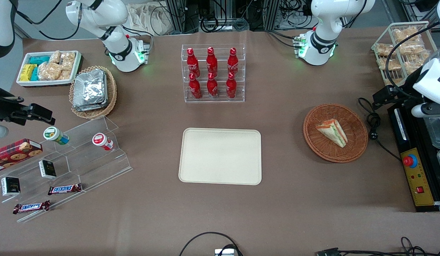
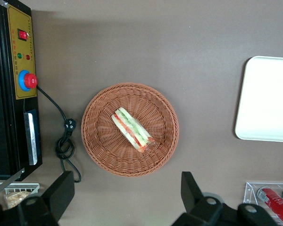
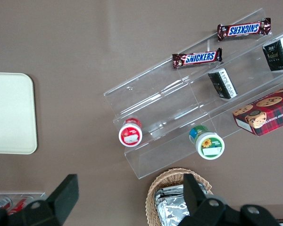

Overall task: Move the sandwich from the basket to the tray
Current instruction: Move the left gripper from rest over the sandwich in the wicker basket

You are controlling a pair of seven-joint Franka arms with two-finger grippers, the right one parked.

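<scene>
Item, sandwich (image 1: 332, 132): one triangular wedge of white bread with orange-red and green layers, lying on its side inside the basket (image 1: 355, 122), right of centre in the front view. Item, basket: round, reddish-brown woven wicker, shallow, sitting on the brown table (image 1: 152, 206) toward the working arm's end; a black cable (image 1: 373, 122) coils just beside its rim. Item, tray (image 1: 220, 156): flat, cream-beige, rounded corners, low rim, nothing on it, at the centre of the front frame and well apart from the basket. Item, gripper (image 2: 127, 195): seen in the front view and the left wrist view, high above the basket, its two dark fingers (image 2: 61, 190) standing wide apart, nothing between them, touching neither wicker nor bread. Item, control box (image 1: 417, 177): black with a yellow panel and a red button, at the right edge of the front frame. Item, wire rack (image 1: 401, 49): white, with bagged tan snacks, upper right. Item, clear rack (image 1: 213, 73): six red bottles in two rows, upper centre, farther from the front camera than the tray. Item, tan basket (image 1: 93, 91): lighter wicker, with silver foil packs, upper left. Item, white bin (image 1: 48, 68): mixed snacks, just beside the tan basket. Item, stepped clear stand (image 1: 81, 156): lower left, with two small lidded cups, two dark small boxes and two Snickers bars (image 1: 64, 189); a red cookie box (image 1: 15, 153) lies at the frame's left edge.
</scene>
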